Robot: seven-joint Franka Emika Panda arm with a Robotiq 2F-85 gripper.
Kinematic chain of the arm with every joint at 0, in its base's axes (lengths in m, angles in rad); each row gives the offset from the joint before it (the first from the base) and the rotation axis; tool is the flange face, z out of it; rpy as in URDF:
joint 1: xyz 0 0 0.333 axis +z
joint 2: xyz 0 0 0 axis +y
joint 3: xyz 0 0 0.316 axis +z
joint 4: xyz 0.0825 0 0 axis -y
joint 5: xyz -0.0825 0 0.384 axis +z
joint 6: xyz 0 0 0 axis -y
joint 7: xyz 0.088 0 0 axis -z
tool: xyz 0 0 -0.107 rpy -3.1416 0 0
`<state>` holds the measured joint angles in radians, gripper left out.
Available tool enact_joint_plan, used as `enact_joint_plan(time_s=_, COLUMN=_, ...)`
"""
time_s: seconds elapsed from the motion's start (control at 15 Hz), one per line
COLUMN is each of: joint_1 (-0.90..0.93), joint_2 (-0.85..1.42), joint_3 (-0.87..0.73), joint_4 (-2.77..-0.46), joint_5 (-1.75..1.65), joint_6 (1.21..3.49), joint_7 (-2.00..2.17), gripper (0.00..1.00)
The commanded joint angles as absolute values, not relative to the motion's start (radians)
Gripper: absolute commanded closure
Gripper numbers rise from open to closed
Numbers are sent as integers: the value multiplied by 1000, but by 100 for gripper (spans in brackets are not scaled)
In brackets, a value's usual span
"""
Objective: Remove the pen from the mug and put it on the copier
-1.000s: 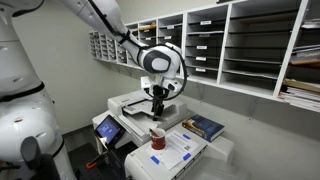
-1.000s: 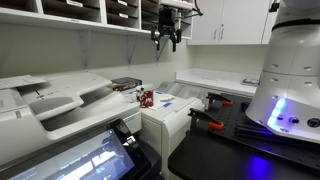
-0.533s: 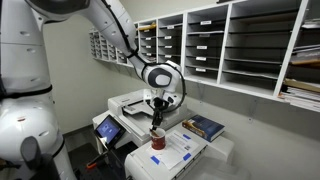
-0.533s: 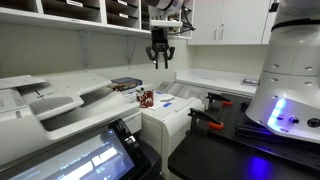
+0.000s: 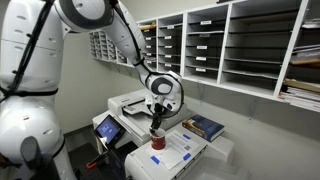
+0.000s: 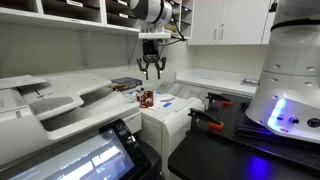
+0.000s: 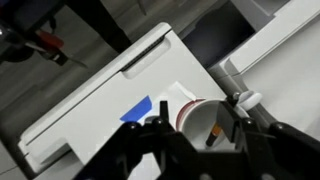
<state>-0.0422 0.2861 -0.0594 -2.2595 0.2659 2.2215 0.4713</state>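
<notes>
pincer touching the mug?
Apart. In an exterior view the pincer hangs open above the mug, with a plain gap between its tips and the rim.

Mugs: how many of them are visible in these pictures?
1. The red mug stands on the white unit next to the copier, below the open gripper. The shelves could hide more, but none shows there.
</notes>
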Motion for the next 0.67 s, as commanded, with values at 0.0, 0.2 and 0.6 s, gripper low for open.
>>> enact_joint_plan(time_s=0.0, joint_1=-24, joint_2=366, joint_3=-63, joint_4=-2196, joint_5=328, joint_6=2223, joint_7=532, gripper=43)
enact_joint_plan(time_s=0.2, joint_1=-23, joint_2=416, joint_3=-68, joint_4=-2157, joint_5=372, joint_6=2222, joint_7=552, gripper=42)
enact_joint_plan(time_s=0.6, joint_1=-19, joint_2=480, joint_3=-70, joint_4=-2103, joint_5=409, joint_6=2219, joint_7=549, gripper=44)
